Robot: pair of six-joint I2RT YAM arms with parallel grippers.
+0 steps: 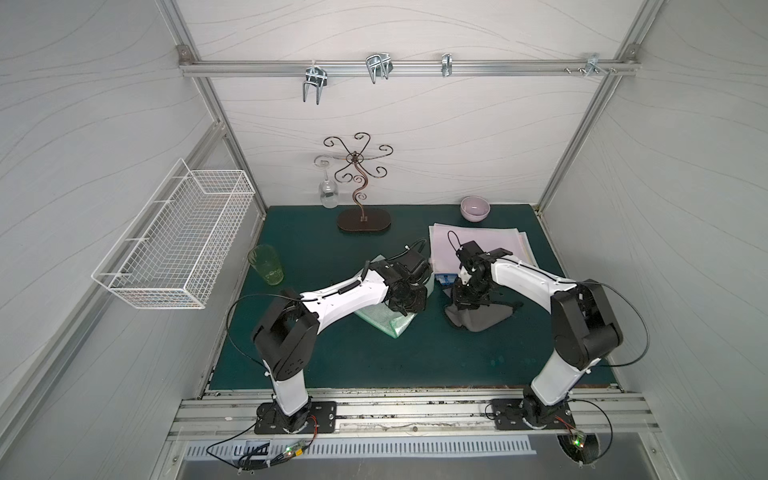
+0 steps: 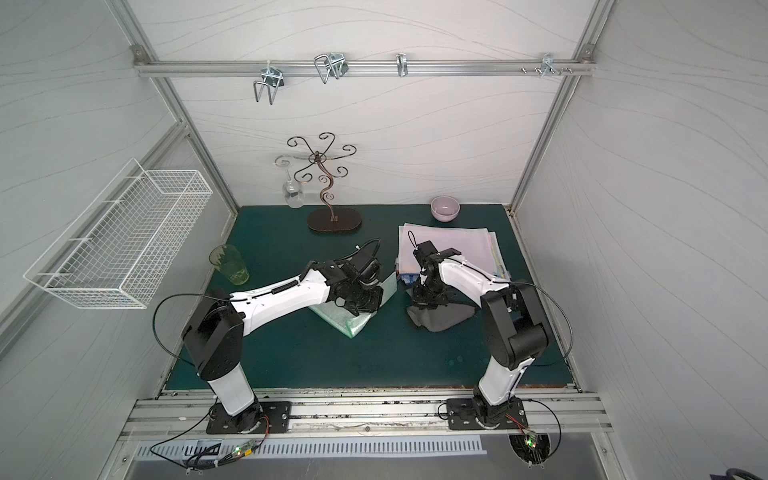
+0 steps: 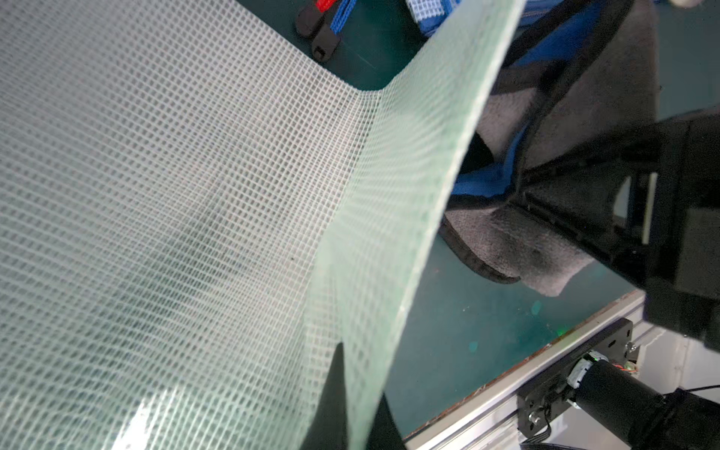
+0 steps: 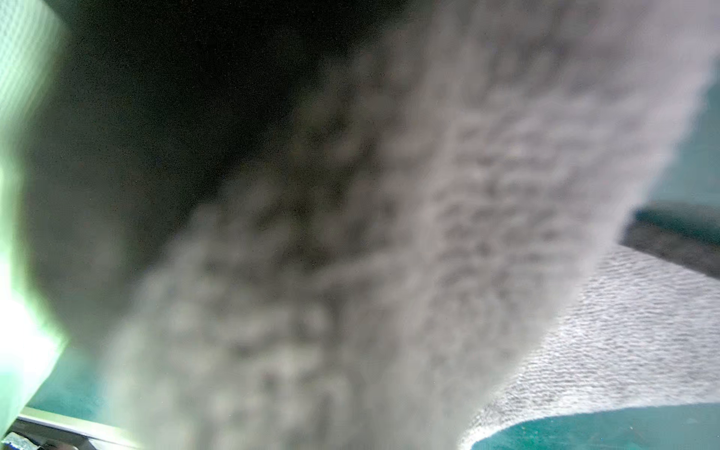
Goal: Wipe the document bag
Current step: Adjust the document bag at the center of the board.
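The document bag (image 1: 384, 322) (image 2: 351, 322) is a translucent green, grid-patterned sleeve lying on the green mat left of centre. Its near edge is lifted. My left gripper (image 1: 398, 308) (image 3: 362, 422) is shut on that edge, and the sheet (image 3: 175, 218) runs up between the two dark fingers (image 3: 338, 405). To the right lies a crumpled grey cloth (image 1: 482, 318) (image 2: 442, 319). My right gripper (image 1: 465, 304) (image 2: 428, 305) points down into it and is shut on a fold. The cloth (image 4: 350, 233) fills the right wrist view and hides the fingers.
A pink stack of folders (image 1: 494, 243) and a blue mesh pouch (image 1: 445, 279) lie behind the cloth. A pink bowl (image 1: 475, 208), a wire glass stand (image 1: 362, 220) with a hanging wine glass (image 1: 328, 194), and a green cup (image 1: 267, 264) stand around. A wire basket (image 1: 178, 237) hangs on the left wall.
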